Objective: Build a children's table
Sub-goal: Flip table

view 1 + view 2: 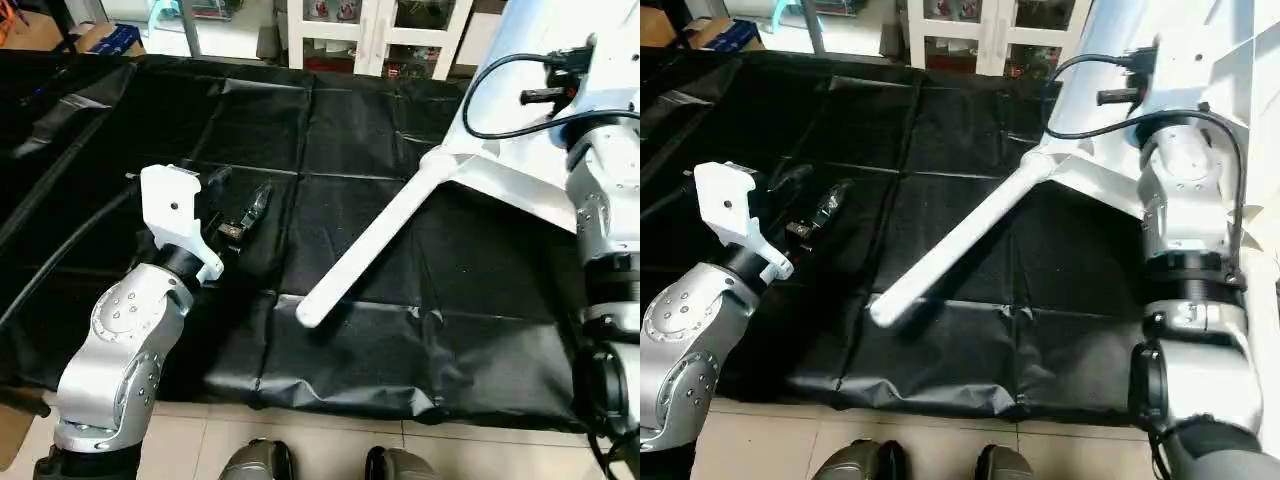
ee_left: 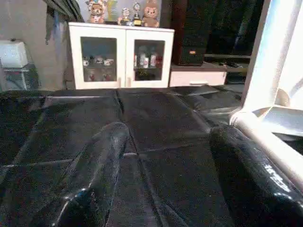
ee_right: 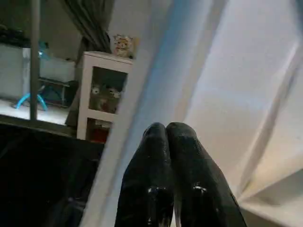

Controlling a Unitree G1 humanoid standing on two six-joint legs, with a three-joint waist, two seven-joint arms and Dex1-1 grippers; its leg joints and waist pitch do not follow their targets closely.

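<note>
The children's table top (image 1: 1240, 40) stands tilted on edge at the right over the black mat (image 1: 330, 130), its white ribbed underside facing me. One long white leg (image 1: 370, 240) is seated in a corner socket (image 1: 440, 160) and slants down-left, its free end raised above the mat. My left gripper (image 1: 238, 200) hovers over the mat left of that leg, open and empty. In the left wrist view its fingers (image 2: 94, 175) frame bare mat, with the leg off to one side. My right gripper (image 3: 168, 130) is shut with nothing between its fingers, close against the table's white underside.
A white glass-door cabinet (image 2: 120, 56) stands beyond the mat's far edge. My right arm (image 1: 1185, 220) rises along the table top with a black cable looped over it. My feet (image 1: 260, 465) are on the tiled floor at the mat's near edge.
</note>
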